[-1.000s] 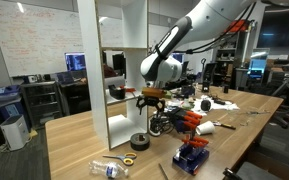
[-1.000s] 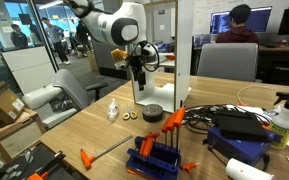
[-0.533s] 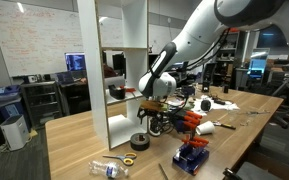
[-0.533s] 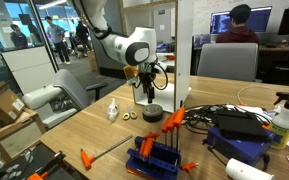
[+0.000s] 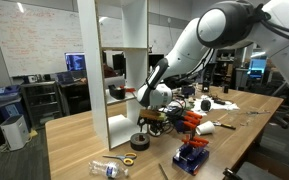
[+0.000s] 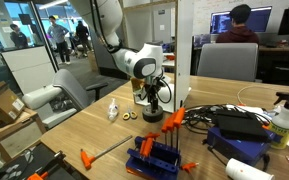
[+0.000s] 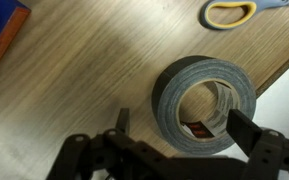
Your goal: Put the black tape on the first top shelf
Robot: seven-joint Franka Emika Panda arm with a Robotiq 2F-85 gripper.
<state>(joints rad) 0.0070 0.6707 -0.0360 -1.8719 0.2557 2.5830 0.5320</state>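
Hovering with my gripper (image 7: 182,128) spread wide and empty, the black tape (image 7: 204,100) lying flat on the table (image 7: 74,70) directly beneath it, I fear one finger (image 7: 249,135) overhangs the roll's wall, so lowering could jam onto it and skid it sideways.

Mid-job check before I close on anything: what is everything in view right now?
tape roll: one, black, flat on the table under the pincer
scissors: one, yellow-handled, on the table near the black roll
shelf unit: one, white, standing on the table
plastic bottle: one, clear, lying near the table edge
rack: one, blue, with orange T-handle hex keys
table: one, wooden
people: four, one seated and three standing, in the background
arm: one, white
pincer: one, black, open, one finger over the black roll
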